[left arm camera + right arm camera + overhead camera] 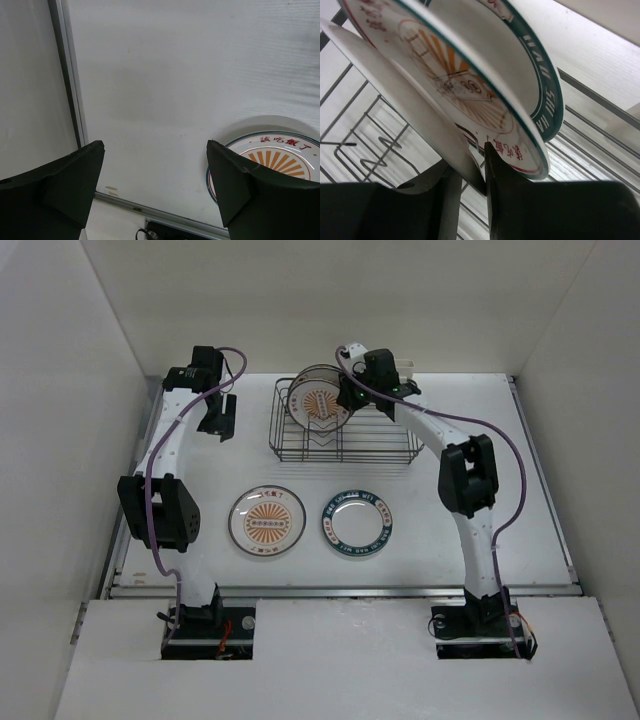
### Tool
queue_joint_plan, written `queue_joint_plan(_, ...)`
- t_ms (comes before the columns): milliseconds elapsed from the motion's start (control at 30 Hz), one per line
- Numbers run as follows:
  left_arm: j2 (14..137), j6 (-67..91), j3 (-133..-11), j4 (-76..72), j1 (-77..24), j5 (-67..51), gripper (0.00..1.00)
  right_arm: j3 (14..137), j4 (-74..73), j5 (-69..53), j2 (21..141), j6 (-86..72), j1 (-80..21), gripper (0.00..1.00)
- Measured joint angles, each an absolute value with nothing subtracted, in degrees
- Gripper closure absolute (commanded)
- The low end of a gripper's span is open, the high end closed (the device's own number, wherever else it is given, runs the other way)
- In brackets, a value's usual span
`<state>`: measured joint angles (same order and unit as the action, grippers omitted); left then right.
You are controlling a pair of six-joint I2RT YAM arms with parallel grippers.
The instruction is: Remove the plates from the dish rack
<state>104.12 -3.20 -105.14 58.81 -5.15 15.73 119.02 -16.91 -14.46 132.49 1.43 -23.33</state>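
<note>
The right jaws reach into the dish rack (345,457), one finger on each side of the right-hand rim of the nearest plate (395,95), which stands on edge and is plain white on the side the wrist camera sees. The gap between the fingers is narrow and the rim fills it. They pinch it. Just beyond the far finger stands a sunburst plate (470,92) with red lettering and a thin teal edge, and behind that a teal-banded plate (547,90). Below and to the outer side of the near finger run the rack's V-shaped slot wires. The left jaws stand wide apart with nothing between them, over bare tabletop (175,75) near its metal edge strip. A flat sunburst plate (280,157) lies beside one finger, partly hidden behind it (its red characters and orange rays show clearly). Farther from those jaws, next to that plate, a flat teal-rimmed plate (357,523) lies on the tabletop.
</note>
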Motion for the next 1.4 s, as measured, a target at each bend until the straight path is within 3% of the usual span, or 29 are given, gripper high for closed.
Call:
queue_joint_plan(300,104.09,-3.2,-105.16,59.05,-5.28,13.78,0.19,113.36,-15.77,-11.64,123.31,6.07,-23.59,1.0)
queue_joint_plan(500,104.12,-3.86,-107.85,58.87,-5.65,12.47,0.19,112.01,-14.98,-10.61,112.01,0.86,-23.42,1.0)
queue_joint_plan(733,107.22,-7.86,-117.86,56.1,-8.45,8.21,0.19,103.92,-18.31,-18.76,96.05,-3.73,-22.9,1.0)
queue_joint_plan(867,110.13,-10.28,-120.03,49.28,-11.09,3.6,0.18,93.71,-23.79,-30.3,90.65,-4.8,-22.41,1.0)
queue_joint_plan(1000,113.56,-11.35,-120.03,41.32,-12.82,-2.04,0.17,75.2,-29.54,-39.9,88.95,-6.37,-22.2,1.0)
queue_joint_plan(1167,119.17,-12.21,-121.01,33.43,-13.82,-7.44,0.15,58.19,-32.23,-42.09,87.46,-11.0,-21.96,1.0)
queue_joint_plan(1400,127.09,-12.6,-124.31,27.66,-14.59,-8.93,0.14,53.3,-26.46,-40.91,83.26,-15.77,-20.43,1.0)
